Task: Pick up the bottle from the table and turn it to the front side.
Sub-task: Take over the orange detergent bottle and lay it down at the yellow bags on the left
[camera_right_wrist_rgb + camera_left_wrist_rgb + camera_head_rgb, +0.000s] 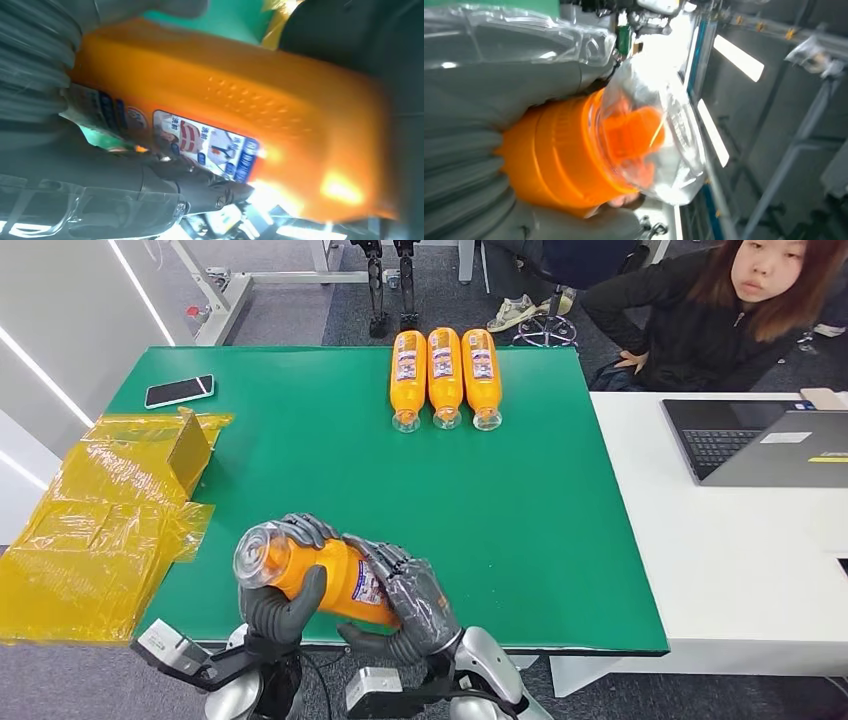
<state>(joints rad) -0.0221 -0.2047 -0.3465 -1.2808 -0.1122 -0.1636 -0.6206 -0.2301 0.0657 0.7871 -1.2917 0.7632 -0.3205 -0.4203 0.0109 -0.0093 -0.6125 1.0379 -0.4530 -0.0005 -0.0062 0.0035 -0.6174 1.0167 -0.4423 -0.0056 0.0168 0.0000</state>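
1. Head view shows both hands at about 7 o'clock, just over the near edge of the green surface point(300, 470), sharing one orange bottle point(330, 575).
2. The bottle is lifted off the surface and lies tilted, its clear capped end toward 10 o'clock and its body running toward 4 o'clock.
3. The left hand point(285, 605) wraps the bottle near the clear end, thumb under it and fingers curled over the top.
4. The right hand point(415, 605) grips the other end, its dark fingers folded over the label side.
5. Left wrist view looks along the bottle point(574, 160) to its clear cap; the grey hand point(479, 115) presses against the orange body.
6. Right wrist view shows the bottle point(280, 115) close up with a printed label facing the camera; the hand point(100, 175) clasps it, though blur makes the exact finger contact hard to judge.
7. Three more orange bottles point(445, 375) lie side by side at 12 o'clock on the surface, caps pointing toward the robot.
8. A phone point(179, 391) lies at 10 o'clock near the far left corner.
9. Crumpled yellow wrapping point(100, 530) spills over the left edge at 9 o'clock.
10. A white surface point(740, 560) at 3 o'clock carries a laptop point(760, 440); a seated person point(700, 310) is at 1 o'clock behind it.
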